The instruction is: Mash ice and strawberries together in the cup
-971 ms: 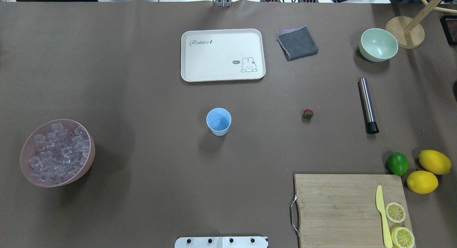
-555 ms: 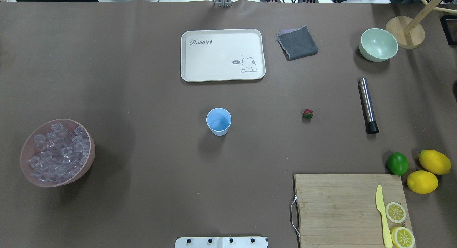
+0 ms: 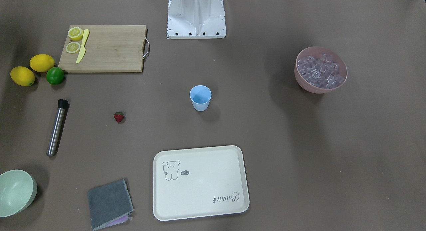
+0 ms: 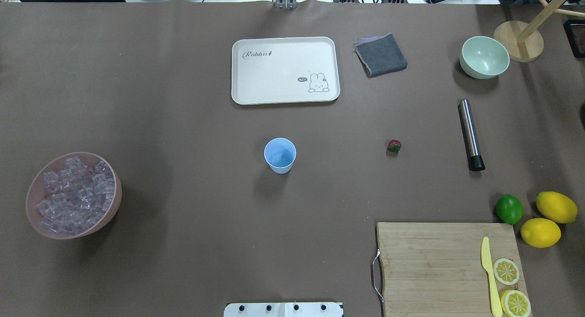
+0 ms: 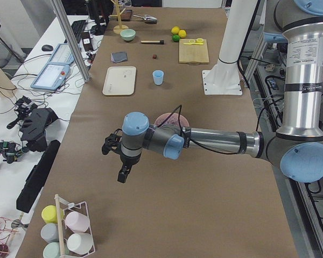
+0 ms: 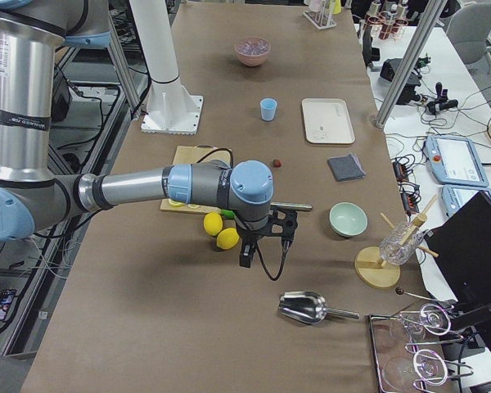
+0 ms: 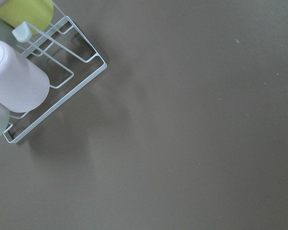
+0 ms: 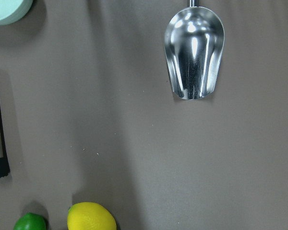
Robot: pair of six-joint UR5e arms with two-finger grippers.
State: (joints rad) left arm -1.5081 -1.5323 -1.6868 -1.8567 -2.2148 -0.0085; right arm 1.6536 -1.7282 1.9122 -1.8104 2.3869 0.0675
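Overhead exterior: cup (image 4: 279, 155) empty, centred for both arms' reach; ice (image 4: 73, 196) in pink bowl (image 4: 117, 191); strawberry (image 4: 394, 145) loose. Left gripper (image 5: 114, 161), right gripper (image 6: 266, 246): jaws open.

Left arm (image 5: 210, 142) reaches out level, left gripper (image 5: 121, 175) pointing down; right arm (image 6: 135, 190) likewise, right gripper (image 6: 246, 257) hanging down; both grips open.

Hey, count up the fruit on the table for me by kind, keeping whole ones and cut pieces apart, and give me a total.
Whole lemons: 2
Lime: 1
Strawberry: 1
Cut lemon pieces: 2
Total: 6
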